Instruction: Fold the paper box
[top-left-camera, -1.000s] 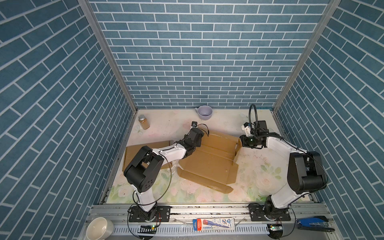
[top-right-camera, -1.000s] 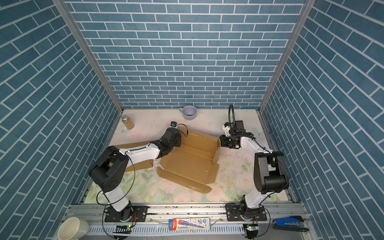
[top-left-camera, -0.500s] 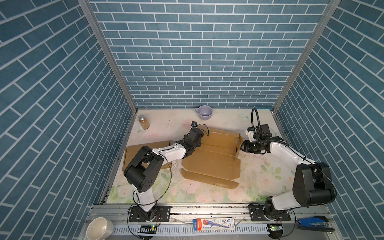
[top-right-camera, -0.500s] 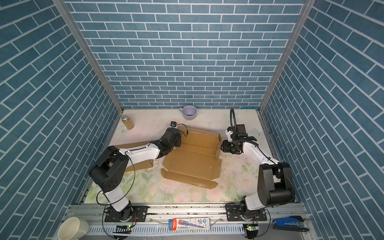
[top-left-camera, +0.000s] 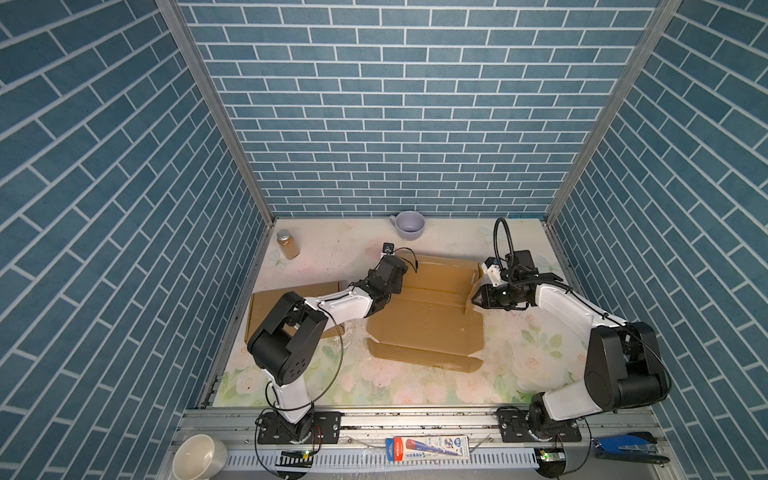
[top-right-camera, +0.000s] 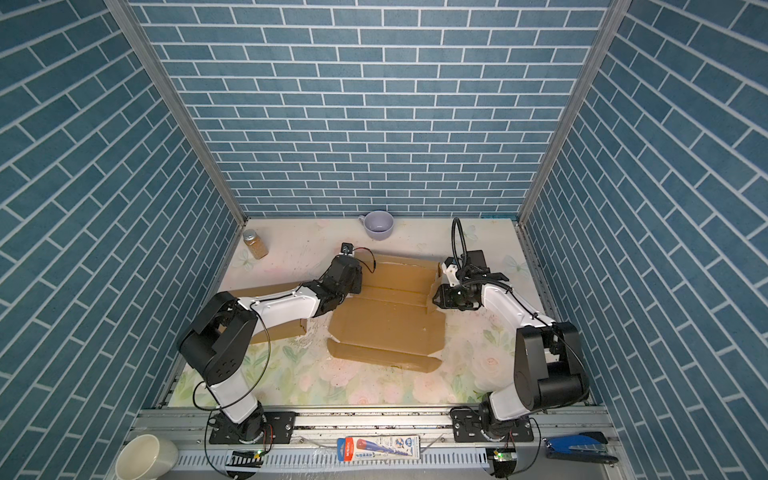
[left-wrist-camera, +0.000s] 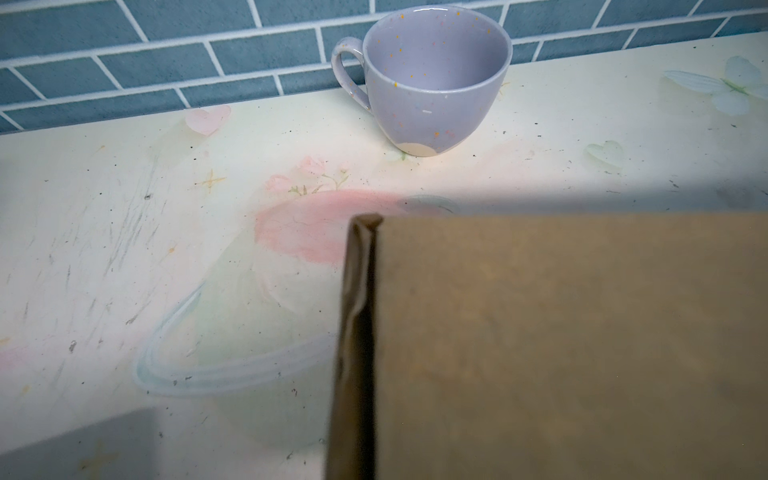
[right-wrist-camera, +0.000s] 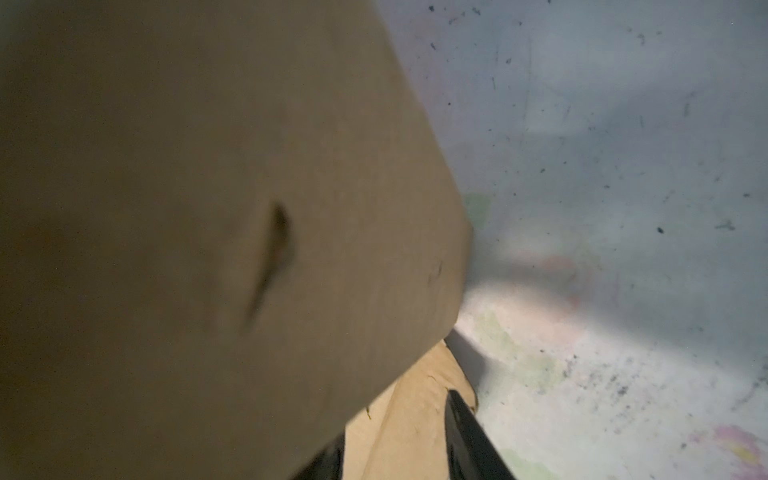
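Clenching the paper box (top-left-camera: 424, 328) is my left tool (top-left-camera: 395, 286); my right tool (top-left-camera: 478, 299), I cannot tell. Likely light, bendable: grip flap edges.

The paper box (right-wrist-camera: 187, 208) is blurred and edge-cropped.

Left arm (top-left-camera: 340, 301) reaches low, forward and inward from its base, elbow bent up near the base. Left gripper (top-left-camera: 397, 270) points to the back, jaws closed tight. Right arm (top-left-camera: 569, 305) is folded, forearm low and reaching inward. Right gripper (top-left-camera: 477, 297) points toward centre, jaws partly apart; two dark fingers show in the right wrist view.
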